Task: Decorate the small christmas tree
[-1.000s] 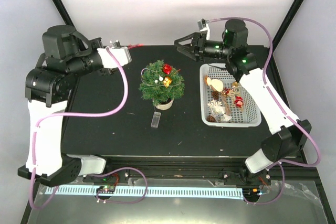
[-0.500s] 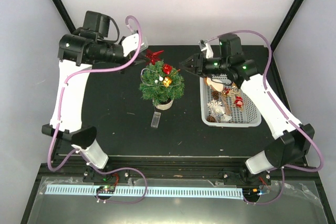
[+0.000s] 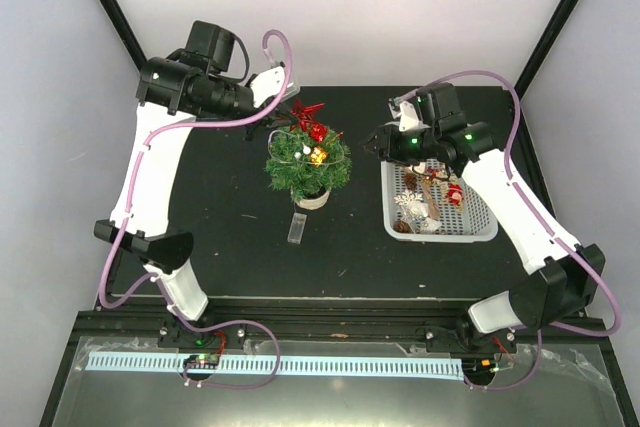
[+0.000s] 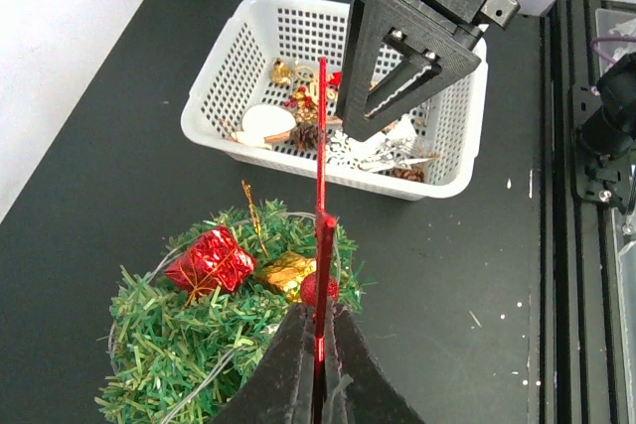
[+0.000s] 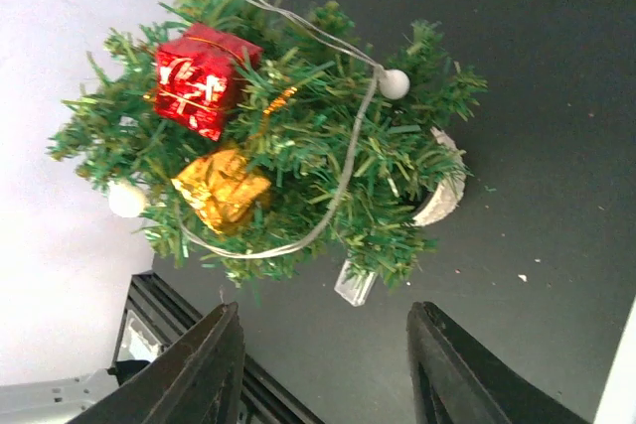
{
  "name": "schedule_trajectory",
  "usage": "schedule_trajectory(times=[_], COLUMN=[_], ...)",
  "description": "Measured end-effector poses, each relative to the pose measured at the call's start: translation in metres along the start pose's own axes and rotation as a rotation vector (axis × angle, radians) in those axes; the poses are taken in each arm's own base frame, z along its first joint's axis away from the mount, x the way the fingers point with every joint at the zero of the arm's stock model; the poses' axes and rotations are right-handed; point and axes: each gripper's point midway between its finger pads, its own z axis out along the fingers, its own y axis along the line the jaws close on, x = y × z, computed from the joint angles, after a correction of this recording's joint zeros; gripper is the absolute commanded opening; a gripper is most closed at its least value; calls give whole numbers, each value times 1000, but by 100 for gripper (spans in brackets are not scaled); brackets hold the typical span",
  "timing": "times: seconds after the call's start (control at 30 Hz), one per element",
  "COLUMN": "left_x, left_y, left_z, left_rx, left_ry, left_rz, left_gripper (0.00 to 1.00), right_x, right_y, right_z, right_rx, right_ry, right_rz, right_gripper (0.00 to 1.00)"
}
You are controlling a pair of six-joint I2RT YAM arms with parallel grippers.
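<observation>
The left fingers are clamping the flat glossy red star ornament by its lower edge and holding it upright over the top of the small bushy green christmas tree. The tree is standing on its beige base at the middle of the black table, so the star is probably being lined up as a topper. The right fingers are hanging open and empty over the far left corner of the white perforated plastic basket, just right of the tree, seemingly readying to fetch another ornament.
</observation>
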Motion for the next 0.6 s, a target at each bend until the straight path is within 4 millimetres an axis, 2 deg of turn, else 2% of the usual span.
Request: schedule_trajectory(times=[0.3,0.6], left_x=[9,12], left_y=[11,21], left_z=[13,18], left_rx=[-25,-52], left_ry=[55,69], left_rz=[-6,-18], left_gripper=[2,2], right_x=[16,24], right_y=[-22,-30], right_z=[9,11], right_rx=[59,76], right_ry=[36,48], right_rz=[30,40], right_gripper=[47,47])
